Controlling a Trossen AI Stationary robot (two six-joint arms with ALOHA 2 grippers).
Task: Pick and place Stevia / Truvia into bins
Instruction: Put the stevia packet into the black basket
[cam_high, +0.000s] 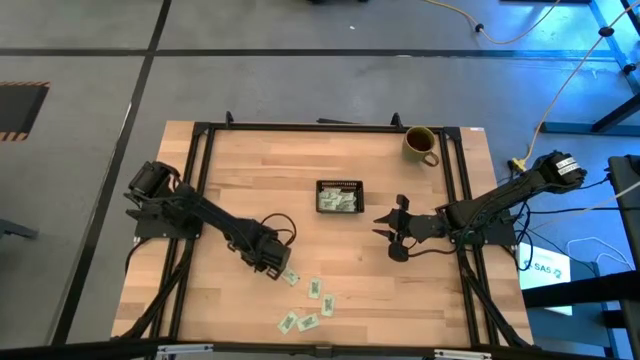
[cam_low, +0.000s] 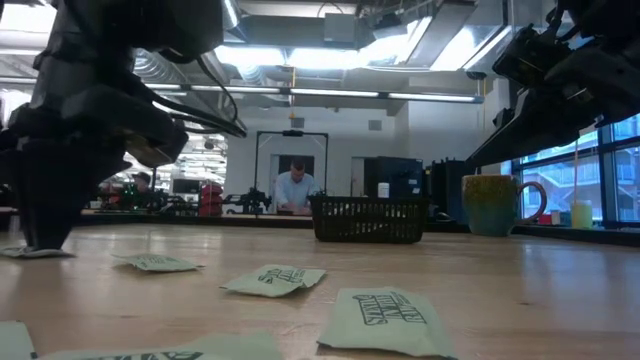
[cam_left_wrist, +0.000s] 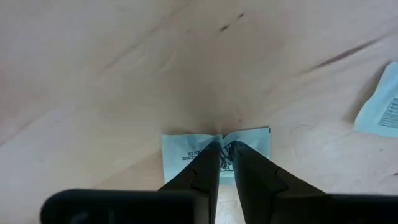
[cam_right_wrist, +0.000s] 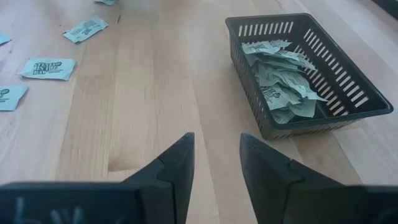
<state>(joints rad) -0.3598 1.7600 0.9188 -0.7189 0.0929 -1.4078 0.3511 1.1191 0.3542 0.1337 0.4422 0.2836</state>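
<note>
The left tool (cam_left_wrist: 225, 149) covers the middle of one packet (cam_left_wrist: 186, 152), so its print is mostly hidden. In the low view the nearest packets (cam_low: 380, 318) are cut off by the bottom edge. Inside the black tray (cam_right_wrist: 348, 87) the heaped packets (cam_right_wrist: 283, 81) overlap, perhaps too tangled to count. The people beyond the desk (cam_low: 560, 290) are blurred.
</note>
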